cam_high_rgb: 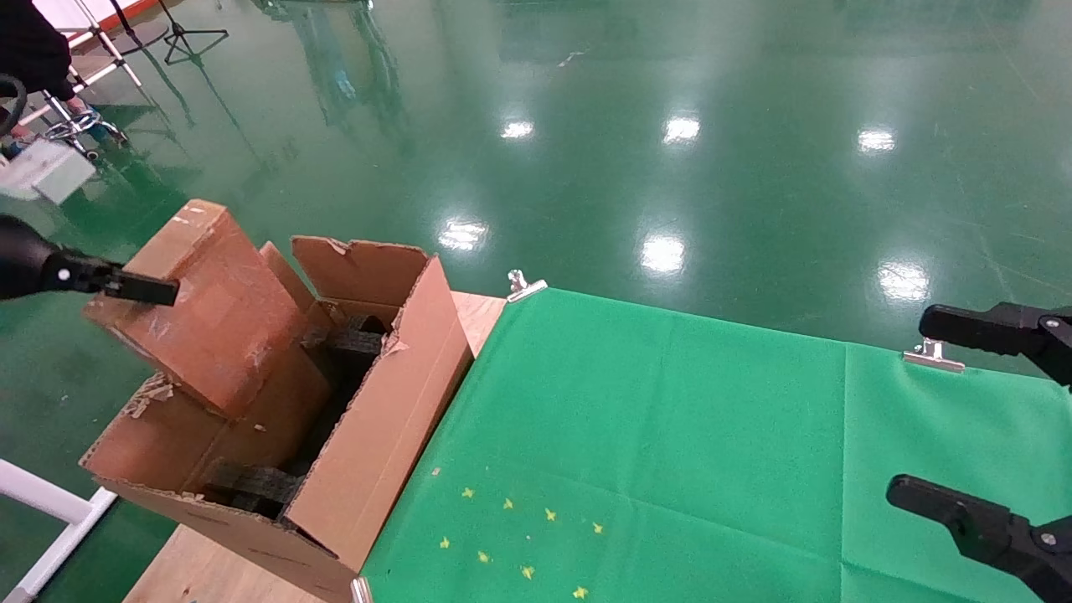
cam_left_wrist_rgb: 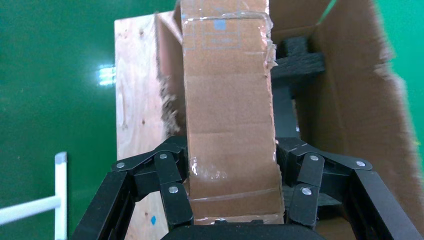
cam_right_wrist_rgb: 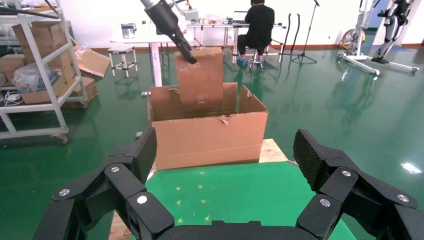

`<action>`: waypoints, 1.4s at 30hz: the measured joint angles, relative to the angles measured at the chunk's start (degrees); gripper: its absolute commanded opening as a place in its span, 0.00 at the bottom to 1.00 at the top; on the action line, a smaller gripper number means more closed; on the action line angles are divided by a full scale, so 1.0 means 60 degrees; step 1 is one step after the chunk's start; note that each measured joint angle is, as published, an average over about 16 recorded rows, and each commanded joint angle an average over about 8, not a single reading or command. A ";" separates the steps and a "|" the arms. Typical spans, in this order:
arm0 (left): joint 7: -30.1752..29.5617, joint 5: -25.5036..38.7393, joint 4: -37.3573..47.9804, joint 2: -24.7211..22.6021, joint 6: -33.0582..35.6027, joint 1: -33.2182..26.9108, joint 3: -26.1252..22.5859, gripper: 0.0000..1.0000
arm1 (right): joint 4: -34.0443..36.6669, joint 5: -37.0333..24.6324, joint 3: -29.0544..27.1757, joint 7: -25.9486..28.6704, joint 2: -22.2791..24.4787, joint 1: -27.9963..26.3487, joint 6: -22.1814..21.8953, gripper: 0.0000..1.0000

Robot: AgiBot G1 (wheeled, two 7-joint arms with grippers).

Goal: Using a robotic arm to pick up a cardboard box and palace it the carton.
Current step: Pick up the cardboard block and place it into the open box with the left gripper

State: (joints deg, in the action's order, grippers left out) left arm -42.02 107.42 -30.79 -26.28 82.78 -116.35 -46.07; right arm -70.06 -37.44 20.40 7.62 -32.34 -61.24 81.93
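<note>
cardboard box (cam_high_rgb: pixel 213 306): 1 | carton (cam_high_rgb: pixel 381 435): 1 | grippers: 2 | table clips: 3

Head view high and angled down, wrist views close behind each end effector, all sharing the carton (cam_high_rgb: pixel 360 435).

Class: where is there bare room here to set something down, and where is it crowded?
Free: the green cloth between the carton and the open right gripper. Crowded: inside the carton, with black foam and the box that the left gripper holds over it.

green cloth (cam_high_rgb: pixel 670 435) on wooden table (cam_high_rgb: pixel 201 574) | yellow stars (cam_high_rgb: pixel 511 536) | metal clip (cam_high_rgb: pixel 523 286)
</note>
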 measured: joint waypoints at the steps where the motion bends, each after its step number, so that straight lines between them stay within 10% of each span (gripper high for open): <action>1: 0.0129 0.0002 0.0215 -0.0029 -0.0109 0.0066 -0.0012 0.00 | 0.0000 0.0000 0.0000 0.0000 0.0000 0.0000 0.0000 1.00; 42: 0.1683 -0.0213 0.5087 -0.1725 -0.3486 0.1804 0.0079 0.00 | 0.0000 0.0000 0.0000 0.0000 0.0000 0.0000 0.0000 1.00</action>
State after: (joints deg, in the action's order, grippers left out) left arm -31.92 106.14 -0.27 -36.63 61.87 -105.52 -45.59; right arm -70.06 -37.44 20.40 7.61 -32.34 -61.24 81.92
